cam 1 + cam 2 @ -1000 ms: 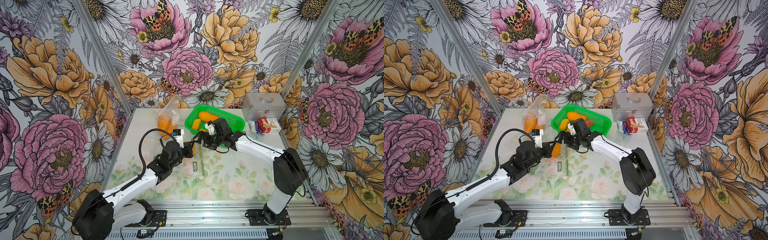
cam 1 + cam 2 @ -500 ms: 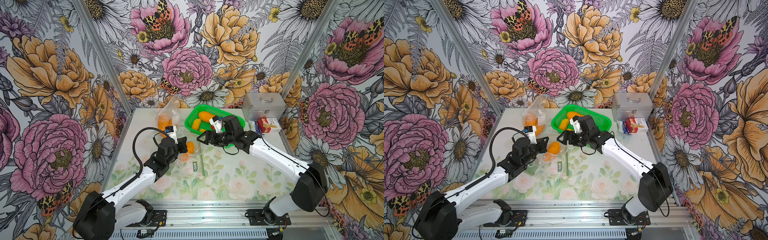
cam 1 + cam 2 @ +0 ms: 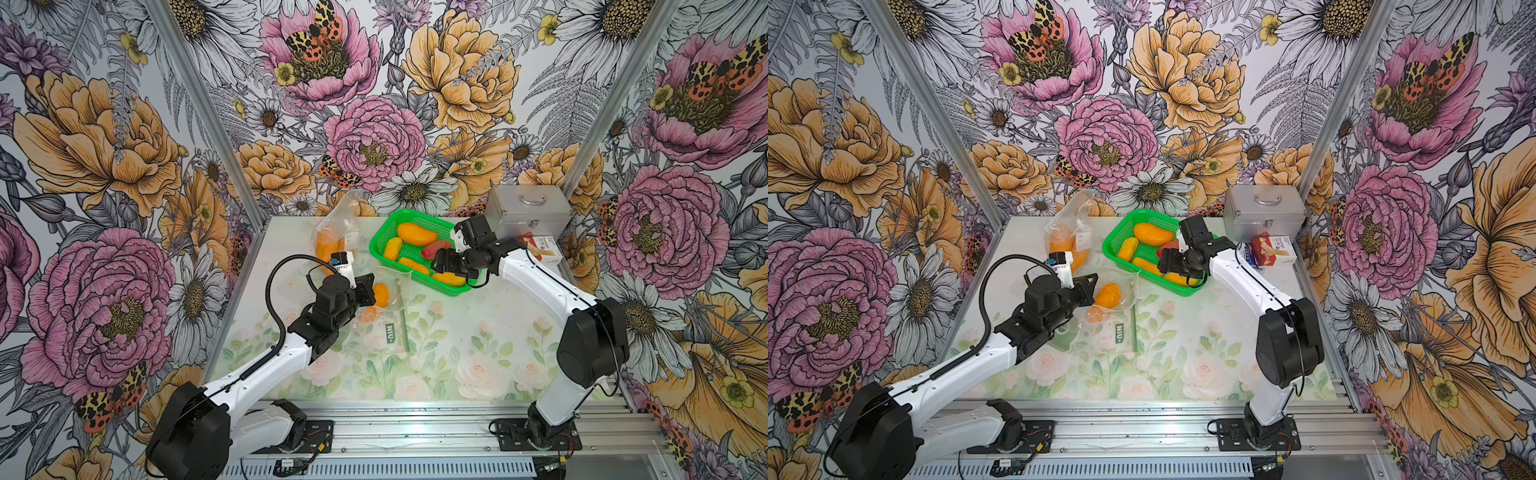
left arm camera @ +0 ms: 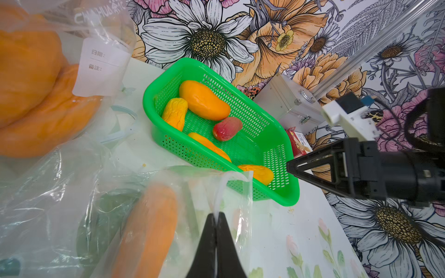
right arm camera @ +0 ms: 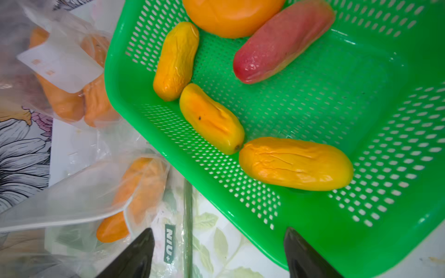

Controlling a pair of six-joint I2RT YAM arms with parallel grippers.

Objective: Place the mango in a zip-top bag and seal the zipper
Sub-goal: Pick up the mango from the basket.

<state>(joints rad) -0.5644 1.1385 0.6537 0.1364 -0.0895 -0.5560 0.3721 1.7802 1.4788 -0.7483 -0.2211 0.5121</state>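
A clear zip-top bag (image 3: pixel 395 303) (image 3: pixel 1121 307) lies left of the basket with its mouth held up. An orange mango (image 3: pixel 380 294) (image 3: pixel 1108 294) (image 4: pixel 149 228) (image 5: pixel 139 183) sits inside it. My left gripper (image 3: pixel 368 291) (image 3: pixel 1089 287) (image 4: pixel 216 215) is shut on the bag's upper edge (image 4: pixel 231 183). My right gripper (image 3: pixel 440 262) (image 3: pixel 1168 262) (image 5: pixel 218 231) hangs open and empty over the near rim of the green basket (image 3: pixel 376 249) (image 5: pixel 240 216). The basket holds several yellow mangoes (image 5: pixel 296 163) and a red one (image 5: pixel 281 41).
A second clear bag of orange fruit (image 3: pixel 332 241) with a white label leans at the back left. A metal case (image 3: pixel 528 210) and a red-and-white box (image 3: pixel 544 249) stand at the back right. A green "NIU+" tag (image 3: pixel 390 333) marks the bag's flat part.
My right gripper has drawn back from the bag's mouth to the basket's near rim, with nothing in it. My left gripper has shifted slightly left, still pinching the bag's edge.
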